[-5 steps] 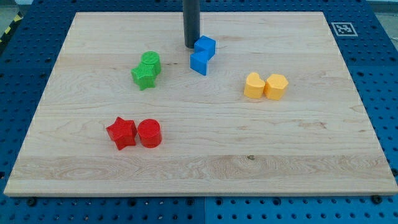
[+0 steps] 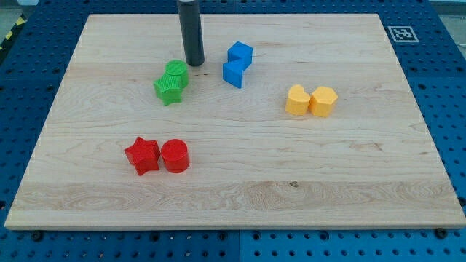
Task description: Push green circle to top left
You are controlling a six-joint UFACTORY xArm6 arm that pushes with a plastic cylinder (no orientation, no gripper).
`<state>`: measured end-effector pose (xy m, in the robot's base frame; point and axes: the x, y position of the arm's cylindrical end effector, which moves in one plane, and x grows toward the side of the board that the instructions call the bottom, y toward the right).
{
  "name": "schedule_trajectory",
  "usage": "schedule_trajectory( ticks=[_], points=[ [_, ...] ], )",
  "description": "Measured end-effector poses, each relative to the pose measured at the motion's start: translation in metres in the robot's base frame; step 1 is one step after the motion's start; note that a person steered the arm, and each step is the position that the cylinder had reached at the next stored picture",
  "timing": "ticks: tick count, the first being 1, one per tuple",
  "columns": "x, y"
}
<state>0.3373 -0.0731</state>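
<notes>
The green circle [image 2: 177,72] lies left of the board's middle, near the view's top, touching a green star [image 2: 168,90] just below and left of it. My tip [image 2: 194,63] stands just right of the green circle and slightly above it, a small gap apart. The rod rises from there to the view's top edge.
Two blue blocks [image 2: 237,63] sit right of my tip. A yellow heart [image 2: 296,100] and a yellow block [image 2: 323,101] lie at the right. A red star [image 2: 143,155] and a red circle [image 2: 175,156] lie at the lower left. The wooden board [image 2: 240,189] has a marker tag [image 2: 400,33] at its top right corner.
My tip has moved left and slightly down, from beside the blue blocks to beside the green circle. No block has moved.
</notes>
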Motion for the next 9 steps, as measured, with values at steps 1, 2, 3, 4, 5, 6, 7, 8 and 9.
schedule_trajectory(
  ticks=[1, 2, 3, 4, 5, 6, 7, 8, 9],
  points=[
    [0.022, 0.000],
    [0.052, 0.000],
    [0.064, -0.001],
    [0.065, -0.023],
    [0.064, -0.026],
    [0.064, -0.026],
    [0.054, -0.029],
    [0.052, -0.029],
    [0.052, -0.031]
  ],
)
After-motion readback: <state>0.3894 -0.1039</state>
